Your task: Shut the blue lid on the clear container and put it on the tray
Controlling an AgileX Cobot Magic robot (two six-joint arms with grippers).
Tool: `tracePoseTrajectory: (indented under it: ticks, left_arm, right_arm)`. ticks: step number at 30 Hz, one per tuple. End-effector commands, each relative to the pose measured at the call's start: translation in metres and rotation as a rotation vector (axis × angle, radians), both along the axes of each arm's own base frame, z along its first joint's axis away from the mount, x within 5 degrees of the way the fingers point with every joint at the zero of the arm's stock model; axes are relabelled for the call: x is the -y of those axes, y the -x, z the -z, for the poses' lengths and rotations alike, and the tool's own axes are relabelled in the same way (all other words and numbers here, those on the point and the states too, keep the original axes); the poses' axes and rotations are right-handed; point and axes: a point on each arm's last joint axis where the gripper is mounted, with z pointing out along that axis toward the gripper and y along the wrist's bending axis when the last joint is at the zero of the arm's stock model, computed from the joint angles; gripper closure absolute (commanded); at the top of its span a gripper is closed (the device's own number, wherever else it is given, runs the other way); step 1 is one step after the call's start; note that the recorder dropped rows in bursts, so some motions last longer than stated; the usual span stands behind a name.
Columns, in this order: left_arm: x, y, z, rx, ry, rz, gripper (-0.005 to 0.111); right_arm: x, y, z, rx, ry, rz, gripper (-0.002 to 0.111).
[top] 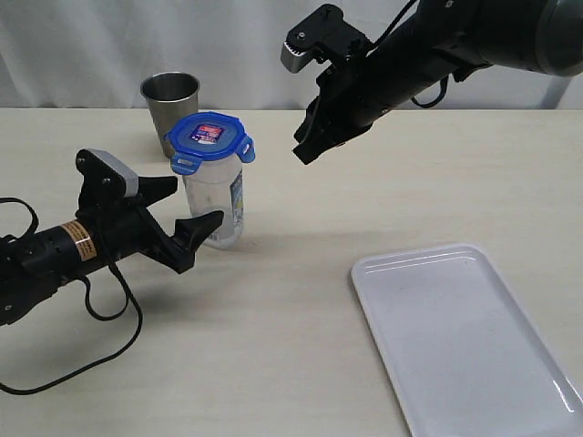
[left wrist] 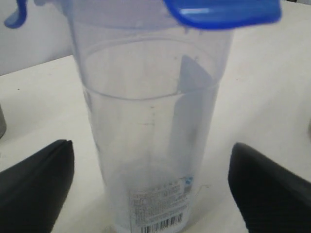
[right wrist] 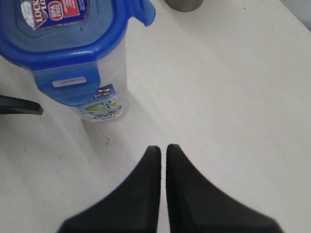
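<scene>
Beige table [top: 301,273], white curtain behind. Left gripper [top: 196,202], jaws spread, flanks the clear container [top: 221,196] without contact. Right gripper [top: 305,150], jaws pressed together, hovers at its 2 o'clock. Blue lid [top: 209,137] seated, tabs apparently unlatched. Transfer to tray [top: 474,337], at 4 o'clock, not yet done.

This looks like a robot test lab. The pale table [top: 301,300] has a plain white curtain [top: 91,45] hung behind it. A black left arm [top: 55,250] and a black right arm [top: 437,45] reach over the table, and a loose black cable [top: 138,326] trails across it. On the table are a steel cup [top: 170,100], a container [top: 219,191] and a tray [top: 455,337].
</scene>
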Motion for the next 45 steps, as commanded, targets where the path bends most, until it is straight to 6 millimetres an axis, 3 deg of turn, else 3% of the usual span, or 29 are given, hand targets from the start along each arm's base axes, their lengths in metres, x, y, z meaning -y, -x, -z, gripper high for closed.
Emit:
tracePoseTrajectory:
  ticks: [1, 11, 17, 27, 32, 39, 45]
  left_arm:
    - [0.003, -0.001, -0.002, 0.013, 0.019, 0.004, 0.02]
    - [0.001, -0.002, 0.0, -0.003, 0.016, -0.016, 0.019]
    - [-0.004, -0.005, 0.003, -0.043, 0.012, -0.088, 0.004]
    - [0.019, 0.003, 0.001, 0.015, -0.035, -0.001, 0.003]
    - [0.021, -0.002, 0.001, 0.009, -0.049, -0.001, 0.003]
    - [0.021, -0.008, 0.0, -0.014, -0.051, -0.013, 0.003]
    - [0.021, -0.012, -0.001, -0.012, -0.045, -0.039, 0.003]
  right_arm:
    - [0.003, 0.0, -0.002, 0.01, 0.001, 0.009, 0.104]
    - [0.003, 0.0, -0.002, 0.008, 0.002, 0.008, 0.104]
    - [0.003, 0.0, -0.002, 0.008, 0.002, 0.008, 0.104]
    - [0.003, -0.001, -0.001, 0.007, -0.003, 0.017, 0.104]
    - [-0.001, -0.012, 0.011, 0.015, -0.062, 0.103, 0.104]
    - [-0.002, -0.036, 0.041, -0.037, -0.319, 0.189, 0.104]
    - [0.002, -0.045, 0.067, -0.082, -0.338, 0.217, 0.104]
